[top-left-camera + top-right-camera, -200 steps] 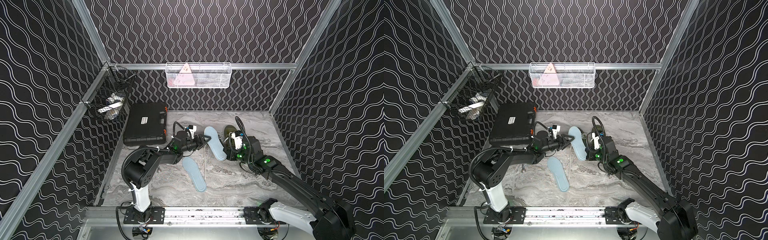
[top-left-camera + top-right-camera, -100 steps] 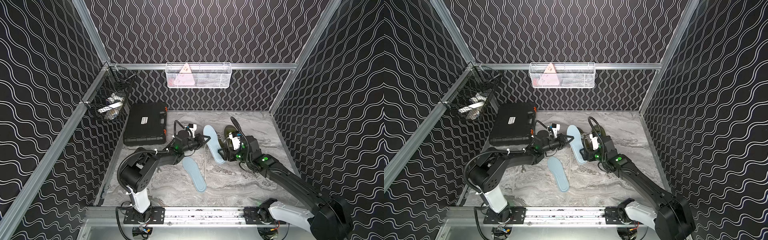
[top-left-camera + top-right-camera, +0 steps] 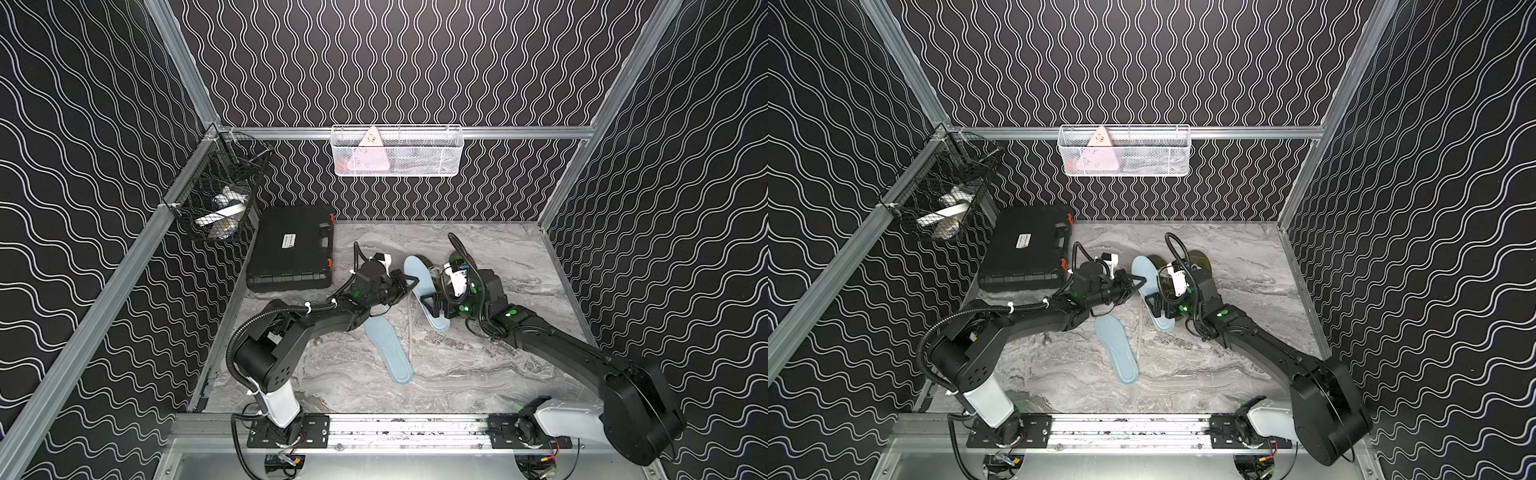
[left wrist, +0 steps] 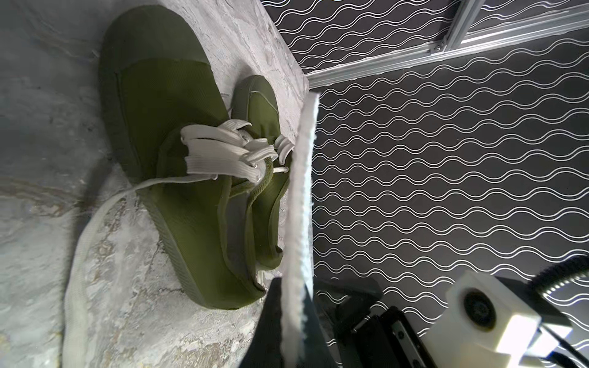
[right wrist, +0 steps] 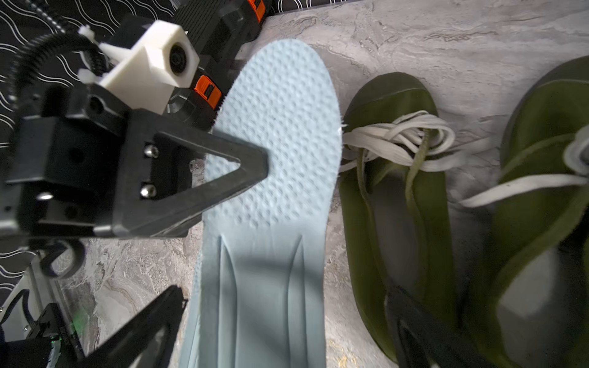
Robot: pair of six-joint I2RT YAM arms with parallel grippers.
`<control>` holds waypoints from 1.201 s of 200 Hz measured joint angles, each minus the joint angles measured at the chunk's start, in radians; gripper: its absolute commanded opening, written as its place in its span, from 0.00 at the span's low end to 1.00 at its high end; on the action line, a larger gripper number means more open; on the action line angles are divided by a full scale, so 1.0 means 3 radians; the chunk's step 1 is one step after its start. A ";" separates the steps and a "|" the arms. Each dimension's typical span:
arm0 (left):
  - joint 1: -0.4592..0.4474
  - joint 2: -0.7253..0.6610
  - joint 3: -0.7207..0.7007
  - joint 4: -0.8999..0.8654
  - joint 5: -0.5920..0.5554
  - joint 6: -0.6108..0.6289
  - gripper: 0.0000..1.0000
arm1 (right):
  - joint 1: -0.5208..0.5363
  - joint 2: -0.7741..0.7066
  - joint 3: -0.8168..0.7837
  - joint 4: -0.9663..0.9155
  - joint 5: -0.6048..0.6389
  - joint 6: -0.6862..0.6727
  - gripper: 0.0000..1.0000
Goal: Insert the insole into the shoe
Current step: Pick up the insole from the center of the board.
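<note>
A light blue insole stands tilted on its edge beside two olive-green shoes with white laces, the nearer shoe and the farther one. My left gripper is shut on the insole, which shows edge-on there; one of its fingers lies against the dotted forefoot. My right gripper is open, its jaws standing on either side of the insole's heel half without touching it. In both top views the right arm hides most of the shoes; the held insole lies between the two grippers.
A second blue insole lies flat toward the front, next to a loose white lace. A black case sits at the back left. A black wire basket hangs on the left wall, a white basket on the back wall.
My right gripper has opened and let go of the insole. My left gripper has shut on the insole's edge and now holds it alone.
</note>
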 measured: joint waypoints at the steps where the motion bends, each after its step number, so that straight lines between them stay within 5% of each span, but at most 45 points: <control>1: 0.0000 -0.0003 0.0004 -0.0006 0.0000 0.0000 0.00 | 0.0003 0.0004 0.0000 0.0001 0.0000 0.0000 1.00; 108: -0.0003 -0.0028 -0.0004 -0.0086 -0.0074 -0.0160 0.00 | 0.0300 0.0351 0.0029 0.0270 0.0526 -0.0102 0.94; 151: -0.0003 -0.0028 -0.0039 -0.0076 -0.0089 -0.0230 0.00 | 0.0319 0.0430 0.0057 0.0300 0.0534 -0.0177 0.84; 189: -0.0003 -0.0028 -0.0076 -0.0050 -0.0100 -0.0256 0.00 | 0.0318 0.0418 0.0060 0.0324 0.0498 -0.0225 0.64; 240: -0.0003 -0.0024 -0.0102 0.0000 -0.0081 -0.0322 0.32 | 0.0313 0.0381 0.0116 0.0207 0.0478 -0.0245 0.45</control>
